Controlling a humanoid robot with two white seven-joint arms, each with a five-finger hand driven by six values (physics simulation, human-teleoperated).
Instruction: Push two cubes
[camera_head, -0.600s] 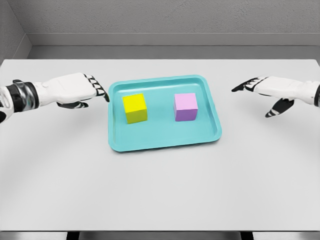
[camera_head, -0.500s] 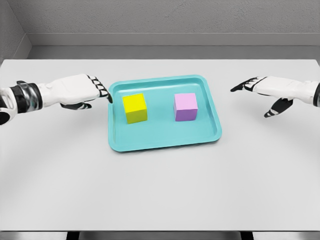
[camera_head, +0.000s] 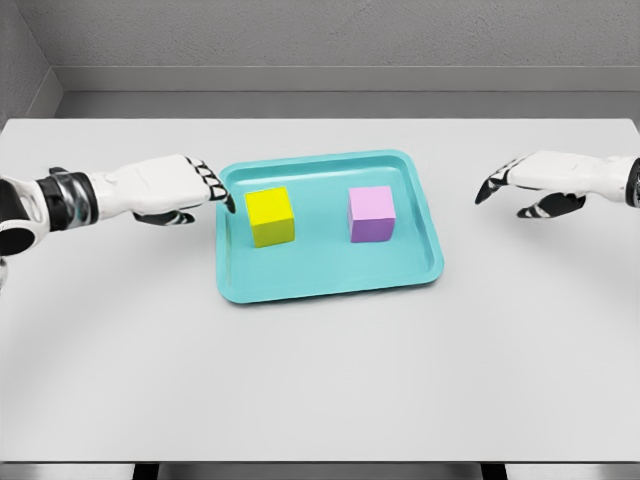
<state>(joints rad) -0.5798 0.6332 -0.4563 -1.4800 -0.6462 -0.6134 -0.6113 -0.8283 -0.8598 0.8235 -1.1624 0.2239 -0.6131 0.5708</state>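
A yellow cube (camera_head: 270, 216) and a pink-purple cube (camera_head: 371, 213) stand side by side, apart, inside a teal tray (camera_head: 330, 281) on the white table. My left hand (camera_head: 205, 190) reaches over the tray's left rim, its fingers extended flat, the fingertips (camera_head: 226, 198) a short gap from the yellow cube's left side. My right hand (camera_head: 505, 184) hovers to the right of the tray, outside it, with its fingers bent downward and nothing in them, well clear of the pink-purple cube.
The white table (camera_head: 320, 380) runs wide in front of the tray and to both sides. A grey wall stands behind its far edge.
My left hand has slid right, over the tray's rim toward the yellow cube. My right hand has drawn slightly right and curled its fingers downward. Neither cube has moved.
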